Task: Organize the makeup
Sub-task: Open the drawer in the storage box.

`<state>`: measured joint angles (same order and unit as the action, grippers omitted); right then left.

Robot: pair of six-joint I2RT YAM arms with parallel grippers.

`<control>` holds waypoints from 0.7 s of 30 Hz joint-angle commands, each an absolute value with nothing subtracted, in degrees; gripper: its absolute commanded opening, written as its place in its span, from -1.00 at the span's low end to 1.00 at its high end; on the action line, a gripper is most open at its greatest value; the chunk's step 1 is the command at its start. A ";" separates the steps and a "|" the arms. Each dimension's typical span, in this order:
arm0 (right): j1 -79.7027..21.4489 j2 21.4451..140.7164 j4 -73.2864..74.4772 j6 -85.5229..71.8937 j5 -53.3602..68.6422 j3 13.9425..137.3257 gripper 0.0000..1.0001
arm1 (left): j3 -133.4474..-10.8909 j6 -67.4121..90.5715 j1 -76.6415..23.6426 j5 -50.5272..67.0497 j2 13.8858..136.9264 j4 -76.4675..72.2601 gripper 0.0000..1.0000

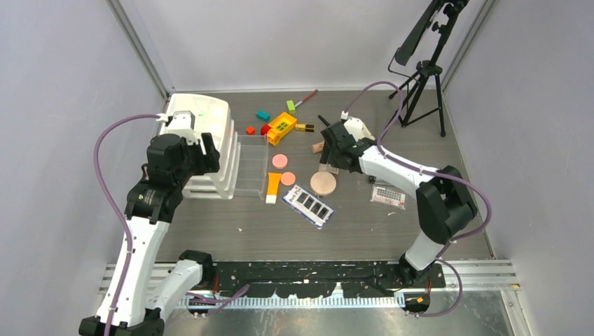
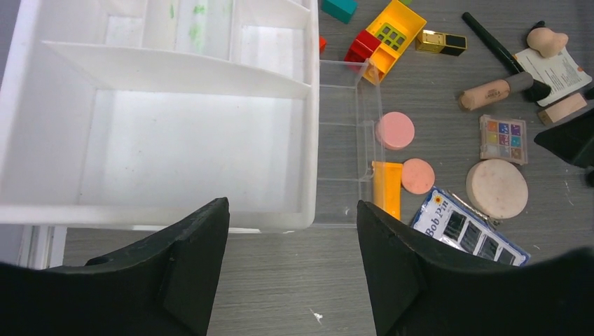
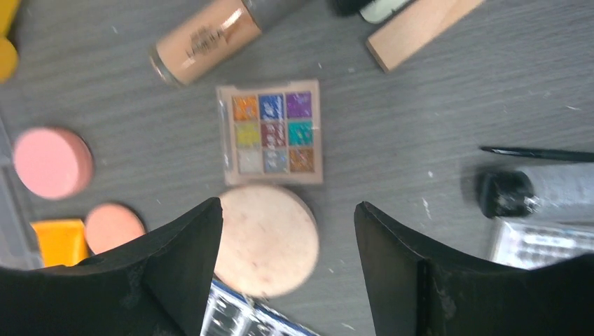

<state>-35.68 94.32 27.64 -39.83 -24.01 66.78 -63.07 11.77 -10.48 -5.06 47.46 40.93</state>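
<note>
Bright, even overhead light leaves only faint, soft shadows on the grey table. The white organizer nearly washes out in the left wrist view; the right wrist view is slightly blurred, most at its near edge.

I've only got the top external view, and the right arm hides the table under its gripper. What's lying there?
Observer: A small square eyeshadow palette with nine coloured pans, lying flat next to the big round beige compact.
Operator: Is the right gripper holding anything?
Observer: No, the right gripper is open and empty, above the compact.
Operator: And the left one?
Observer: The left gripper is open too, empty, over the white organizer's near edge.
</note>
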 commanded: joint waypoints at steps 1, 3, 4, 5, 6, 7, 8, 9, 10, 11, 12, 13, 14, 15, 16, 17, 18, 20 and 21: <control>-34.52 99.00 21.16 -48.14 -24.74 73.62 0.48 | -62.29 12.30 -10.28 -7.93 45.07 38.45 0.38; -34.25 102.99 20.88 -51.26 -25.01 77.23 0.48 | -62.17 12.30 -10.28 -8.12 44.74 38.32 0.39; -34.16 104.85 21.48 -52.95 -25.82 79.43 0.48 | -62.18 12.30 -10.28 -8.23 44.74 38.33 0.39; -34.12 106.87 22.94 -55.14 -26.56 82.01 0.48 | -62.14 12.30 -10.29 -8.26 44.86 38.32 0.39; -34.16 108.75 24.96 -57.05 -27.29 84.53 0.47 | -62.17 12.26 -10.28 -8.26 44.91 38.32 0.39; -34.15 112.56 28.60 -61.33 -28.98 90.14 0.47 | -62.15 12.30 -10.29 -8.01 44.89 38.35 0.38; -34.11 113.79 29.66 -64.65 -29.90 91.35 0.47 | -62.16 12.30 -10.28 -8.04 44.77 38.39 0.38; -34.10 114.78 30.52 -66.55 -30.78 92.18 0.47 | -62.09 12.30 -10.28 -8.12 44.65 38.37 0.38; -34.07 115.38 30.86 -68.03 -31.44 92.61 0.47 | -62.04 12.26 -10.28 -8.17 44.53 38.36 0.38; -34.06 115.80 30.91 -69.43 -32.24 92.73 0.47 | -62.06 12.28 -10.28 -8.25 44.56 38.38 0.38; -34.06 116.19 30.91 -70.87 -33.41 92.70 0.47 | -62.05 12.30 -10.28 -8.22 44.56 38.34 0.38; -34.05 116.47 30.75 -71.74 -34.10 92.72 0.47 | -62.11 12.30 -10.28 -8.11 44.60 38.37 0.38; -34.10 116.92 30.54 -72.05 -34.61 93.03 0.47 | -62.08 12.30 -10.28 -7.97 44.69 38.38 0.38; -34.05 117.35 30.66 -72.45 -35.19 93.54 0.47 | -62.09 12.30 -10.28 -7.85 44.77 38.36 0.38; -34.05 117.84 31.29 -72.91 -35.76 94.15 0.47 | -62.07 12.30 -10.28 -7.71 44.88 38.40 0.38; -34.07 118.28 31.97 -73.55 -36.24 94.88 0.47 | -62.09 12.30 -10.28 -7.61 44.91 38.36 0.39; -34.09 118.62 32.22 -74.01 -36.60 95.18 0.47 | -62.07 12.30 -10.28 -7.57 45.04 38.40 0.38; -34.05 119.37 32.26 -75.10 -37.08 95.66 0.46 | -61.98 12.30 -10.28 -7.47 45.07 38.39 0.38; -34.04 119.74 32.26 -75.48 -37.10 95.85 0.46 | -61.97 12.30 -10.28 -7.43 45.09 38.32 0.38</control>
<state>-34.15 119.04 31.11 -70.63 -32.14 92.88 -62.30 11.81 -10.50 -7.51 45.25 40.88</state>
